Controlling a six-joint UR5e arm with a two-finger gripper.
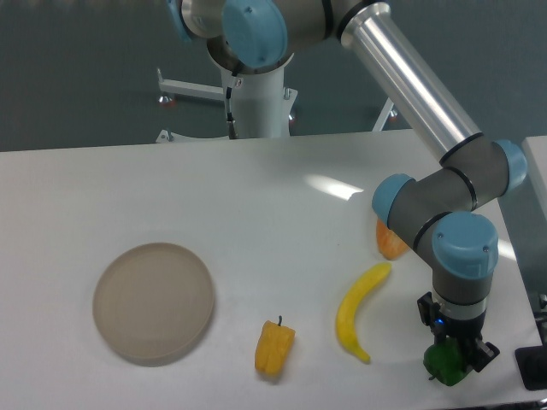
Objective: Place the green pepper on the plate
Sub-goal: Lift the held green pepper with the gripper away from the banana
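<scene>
The green pepper (443,365) is at the table's front right corner, small and dark green. My gripper (457,357) points down at a slant over it, its black fingers around the pepper's top, which they partly hide. I cannot tell whether the fingers press on it. The round beige plate (154,301) lies flat at the front left with nothing on it, far from the gripper.
A yellow banana (359,312) lies left of the gripper. A yellow-orange pepper (274,348) with a dark stem rests front centre. An orange fruit (391,242) is partly hidden behind the arm's wrist. The table's right edge (521,282) runs close to the gripper.
</scene>
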